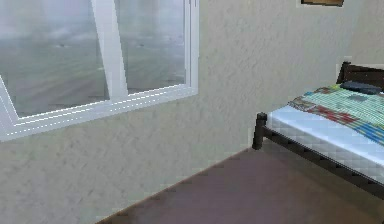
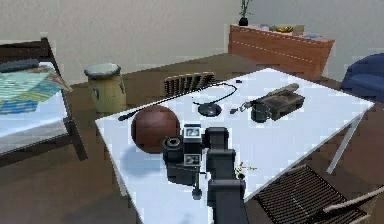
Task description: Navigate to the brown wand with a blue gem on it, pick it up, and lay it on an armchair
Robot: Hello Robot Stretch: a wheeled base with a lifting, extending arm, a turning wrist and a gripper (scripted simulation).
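Observation:
A white table (image 2: 300, 125) stands in the arm side view. On its far left part lies a long thin dark stick (image 2: 150, 107); I cannot make out a gem on it. A brown ball (image 2: 153, 128) rests near the table's left edge. My arm rises from the bottom edge, and the gripper (image 2: 183, 160) sits low over the table, just in front of the ball. I cannot tell whether it holds anything. A blue upholstered seat (image 2: 365, 75), perhaps an armchair, shows at the right edge.
On the table also lie a black cable with a round end (image 2: 208, 108) and a dark brown object (image 2: 275, 101). Around it stand chairs (image 2: 188, 83) (image 2: 310, 195), a beige drum (image 2: 105, 88), a wooden sideboard (image 2: 280, 48) and a bed (image 2: 30, 95). The forward view has a window (image 1: 95, 55) and a bed (image 1: 330, 120).

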